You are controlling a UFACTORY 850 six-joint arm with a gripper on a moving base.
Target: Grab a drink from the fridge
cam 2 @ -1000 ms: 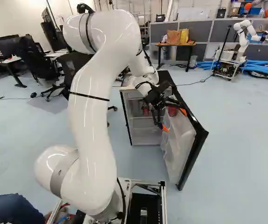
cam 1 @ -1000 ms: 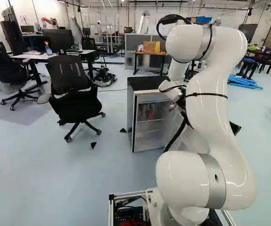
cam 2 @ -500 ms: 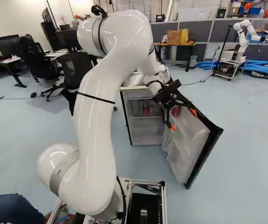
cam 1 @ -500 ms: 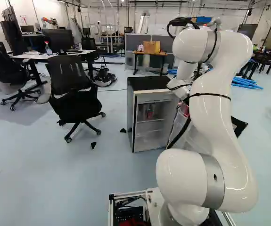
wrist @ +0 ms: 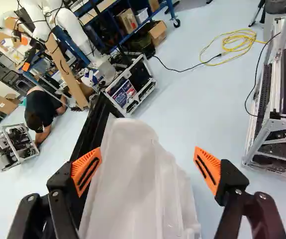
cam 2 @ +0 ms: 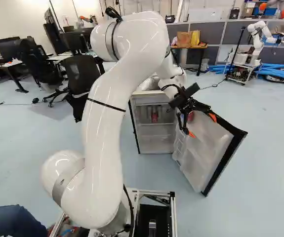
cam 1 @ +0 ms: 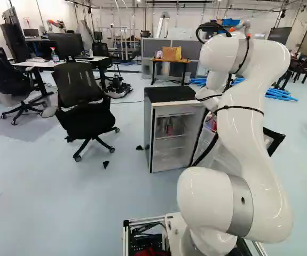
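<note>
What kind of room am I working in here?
Probably a robotics lab or workshop: another white robot arm stands on a wheeled cart, office chairs sit by a desk with monitors, and grey partition panels line the back.

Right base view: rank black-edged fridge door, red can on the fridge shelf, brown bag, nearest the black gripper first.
1. Fridge door: right at the gripper.
2. Red can: left, inside the fridge.
3. Brown bag: far behind, on the table.

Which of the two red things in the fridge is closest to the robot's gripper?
The red one in the open door, right by the gripper; the other red one stands on a shelf inside the fridge, farther off.
</note>
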